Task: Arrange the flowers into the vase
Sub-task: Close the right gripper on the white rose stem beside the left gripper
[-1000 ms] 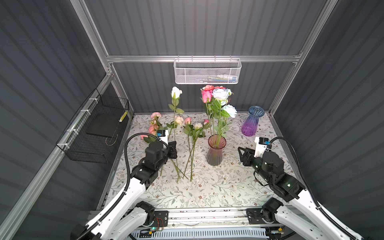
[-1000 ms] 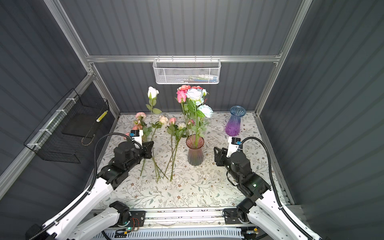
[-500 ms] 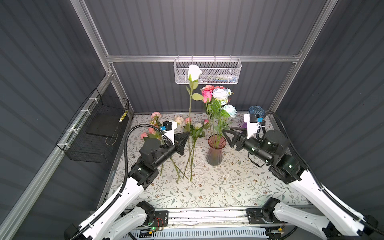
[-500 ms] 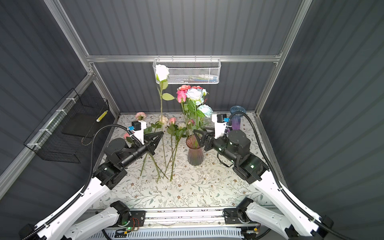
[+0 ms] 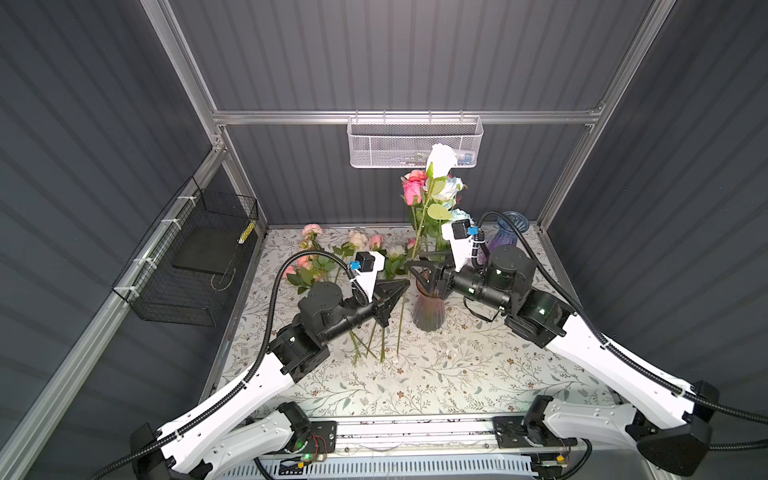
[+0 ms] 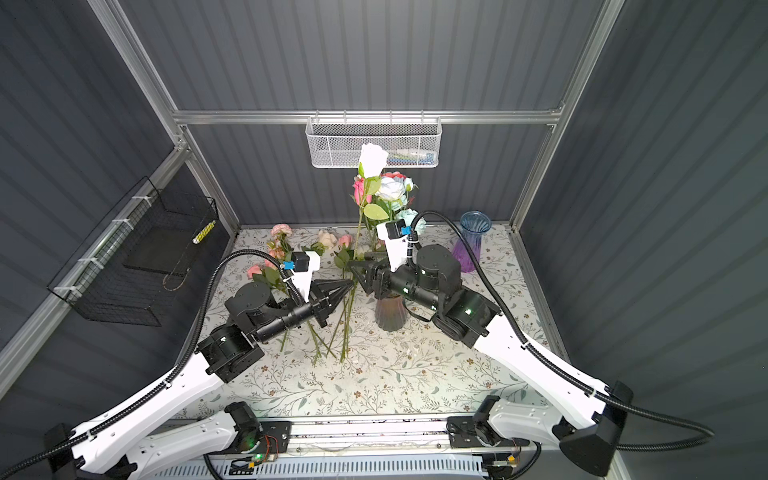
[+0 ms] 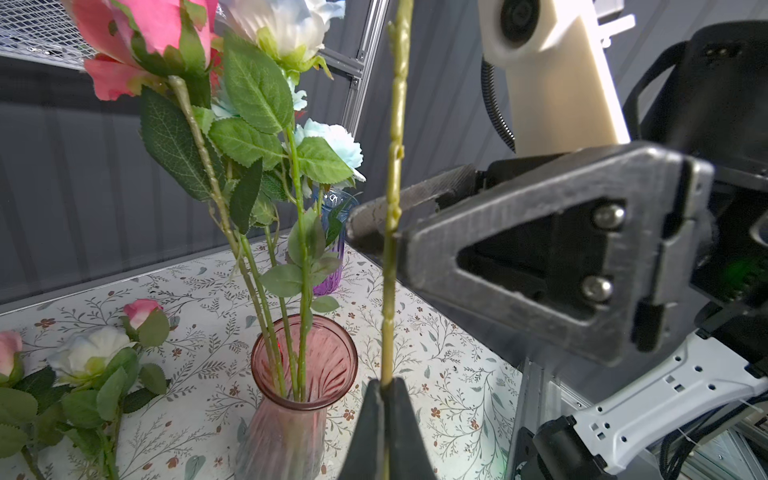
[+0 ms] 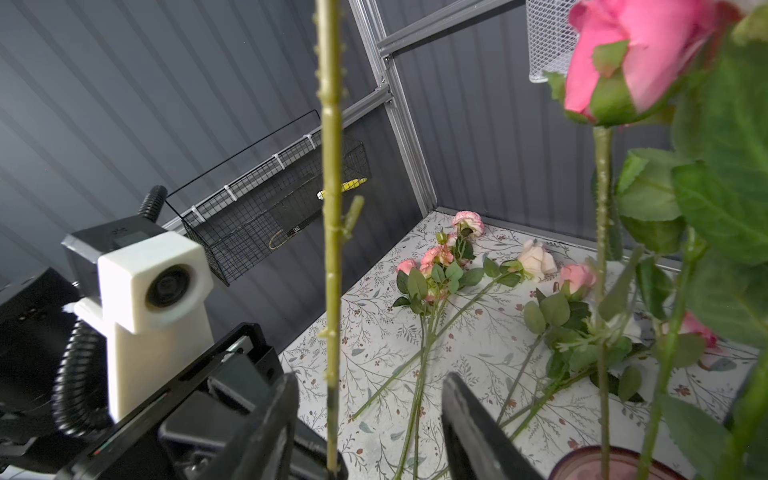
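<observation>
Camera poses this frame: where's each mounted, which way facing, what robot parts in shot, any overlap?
Top views: high at the front, looking down and back over the table; both arms, left gripper shut on the white rose, right gripper open.
Left wrist: on left arm, looking along its gripper at the rose's stem and pink vase; right gripper and right wrist camera in shot.
Right wrist: on right arm, facing the loose flowers; own gripper and left wrist camera in shot.
Shared: both wrist views see the same stem.
</observation>
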Available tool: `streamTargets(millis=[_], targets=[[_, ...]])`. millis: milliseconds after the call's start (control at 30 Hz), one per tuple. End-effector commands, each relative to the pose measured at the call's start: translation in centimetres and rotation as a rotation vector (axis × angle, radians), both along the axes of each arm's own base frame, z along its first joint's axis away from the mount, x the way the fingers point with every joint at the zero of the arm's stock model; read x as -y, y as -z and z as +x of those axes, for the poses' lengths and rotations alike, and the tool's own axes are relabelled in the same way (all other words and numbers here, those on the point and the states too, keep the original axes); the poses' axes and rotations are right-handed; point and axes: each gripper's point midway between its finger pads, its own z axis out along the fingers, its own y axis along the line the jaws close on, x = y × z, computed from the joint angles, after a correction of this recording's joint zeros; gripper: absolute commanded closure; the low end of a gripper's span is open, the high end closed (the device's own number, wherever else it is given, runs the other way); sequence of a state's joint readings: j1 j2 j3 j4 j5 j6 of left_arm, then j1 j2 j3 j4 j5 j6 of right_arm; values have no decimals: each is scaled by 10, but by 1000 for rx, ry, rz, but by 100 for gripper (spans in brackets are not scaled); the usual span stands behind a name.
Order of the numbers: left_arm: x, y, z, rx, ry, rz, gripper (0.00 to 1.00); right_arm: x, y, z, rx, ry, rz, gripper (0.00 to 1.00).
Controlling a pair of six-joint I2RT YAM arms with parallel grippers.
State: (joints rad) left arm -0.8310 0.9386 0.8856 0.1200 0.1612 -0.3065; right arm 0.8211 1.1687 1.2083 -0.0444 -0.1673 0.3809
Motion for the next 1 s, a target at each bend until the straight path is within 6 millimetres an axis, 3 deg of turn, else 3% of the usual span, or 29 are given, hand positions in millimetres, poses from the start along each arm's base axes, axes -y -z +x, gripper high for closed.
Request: streamTargets(millis=[0,67,267,533,600,700,767,867,967], targets=[[3,-2,-2,4,10,-15,100,-2,-22,0,54,-6,57,52],[2,-1,-1,4,4,-16,100,-1,-23,2,56,11,73,64],[3,5,-1,-12,4,-7,100,-2,-25,-1,66,-8,86,84],[0,7,2,-24,-16,-7,99,-4,-26,-2,72,-11,82,93],[-1,8,3,-28,-29,-6,84,-4,-26,-2,75,-10,77,93],[-4,8,3,-24,-36,-11,77,-5,-27,0,78,-4,71,93],[-5,9,3,-23,-41,-16,63,-6,-27,0,78,-8,64,94],[-6,13,4,-24,-50,-13,61,-9,-29,-1,82,-10,66,95],[-7,12,4,-27,-52,-7,49,-10,-29,0,88,-4,59,96]])
